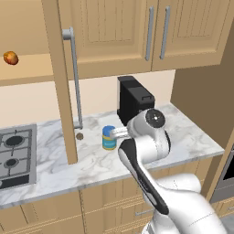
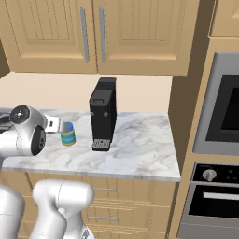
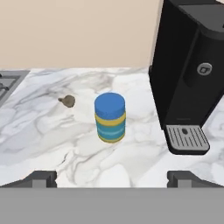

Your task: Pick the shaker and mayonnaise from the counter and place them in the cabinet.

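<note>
The mayonnaise (image 3: 110,117) is a squat jar with a blue lid and a yellow and teal label. It stands upright on the marble counter (image 1: 183,132), also seen as the mayonnaise (image 1: 109,137) (image 2: 68,133) from both base cameras. A small brown shaker (image 3: 68,101) (image 1: 79,136) sits on the counter to the jar's left. My gripper (image 3: 112,179) is open, its two tips wide apart, just short of the jar and touching nothing. The cabinet (image 1: 27,68) is up at the left, its tall door (image 1: 59,82) swung open.
A black coffee machine (image 1: 132,103) (image 2: 103,114) (image 3: 192,74) stands close to the right of the jar. A stove (image 1: 16,153) lies at the counter's left end. An orange-red fruit (image 1: 10,58) rests on the cabinet shelf. An oven column (image 2: 224,116) borders the counter's right.
</note>
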Motion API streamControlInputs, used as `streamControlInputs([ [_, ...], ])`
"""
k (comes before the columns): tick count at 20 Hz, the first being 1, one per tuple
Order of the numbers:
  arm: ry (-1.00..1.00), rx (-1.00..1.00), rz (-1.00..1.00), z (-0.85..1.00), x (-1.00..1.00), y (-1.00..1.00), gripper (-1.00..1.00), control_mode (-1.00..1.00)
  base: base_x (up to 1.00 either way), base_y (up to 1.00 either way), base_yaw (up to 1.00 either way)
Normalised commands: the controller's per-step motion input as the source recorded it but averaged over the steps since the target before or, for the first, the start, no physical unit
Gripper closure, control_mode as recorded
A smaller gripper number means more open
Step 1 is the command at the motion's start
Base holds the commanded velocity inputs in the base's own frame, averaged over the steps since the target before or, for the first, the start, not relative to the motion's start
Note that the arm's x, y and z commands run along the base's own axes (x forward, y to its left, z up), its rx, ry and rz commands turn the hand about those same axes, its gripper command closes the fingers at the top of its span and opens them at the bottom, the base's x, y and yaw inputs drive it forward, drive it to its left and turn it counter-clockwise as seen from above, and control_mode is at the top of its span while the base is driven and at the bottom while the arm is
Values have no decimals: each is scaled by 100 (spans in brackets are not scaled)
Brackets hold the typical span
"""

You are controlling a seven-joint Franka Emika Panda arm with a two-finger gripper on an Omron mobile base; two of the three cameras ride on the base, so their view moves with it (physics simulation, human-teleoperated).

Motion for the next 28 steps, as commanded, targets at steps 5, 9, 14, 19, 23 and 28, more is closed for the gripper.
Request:
streamControlInputs([
  [5,4,0,0,-19,45,2,-100,-100,0,0,0],
  [9,1,0,0,-18,31,5,-100,-100,0,0,0],
  [14,0,0,0,-21,26,10,-100,-100,0,0,0],
  [19,0,0,0,-18,27,12,-100,-100,0,0,0],
  [23,0,0,-1,-16,35,5,-100,-100,0,0,0],
  [28,0,0,0,-19,36,2,-100,-100,0,0,0],
])
